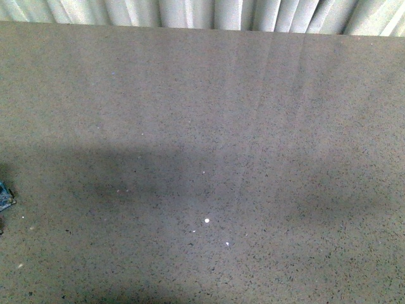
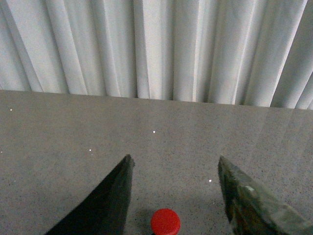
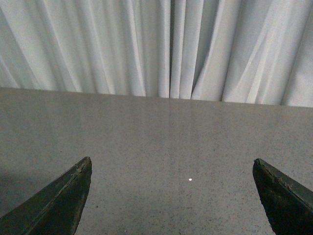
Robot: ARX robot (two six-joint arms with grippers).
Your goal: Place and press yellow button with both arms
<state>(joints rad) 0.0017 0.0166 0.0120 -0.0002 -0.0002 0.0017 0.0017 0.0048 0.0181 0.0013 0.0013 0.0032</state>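
Status: nothing placed or pressed yet, I judge. Left claw (image 2: pixel 174 157) apart, a red-capped button (image 2: pixel 165 221) low between its fingers; right claw (image 3: pixel 171 160) apart, empty, over bare worktop (image 3: pixel 161 132). I find the yellow button in no view.

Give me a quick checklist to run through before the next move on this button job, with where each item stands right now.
1. Left claw open: ok, fingers spread wide.
2. Right claw open and empty: ok, only bare table between its fingers.
3. Button found: ok, low between the left claw's fingers.
4. Cap colour is yellow: not ok, it looks red.
5. Button gripped: not ok, both fingers stand clear of it.
6. Placing spot on the table: ok, bare surface mid front view; a small blue-green item lies at the left edge.
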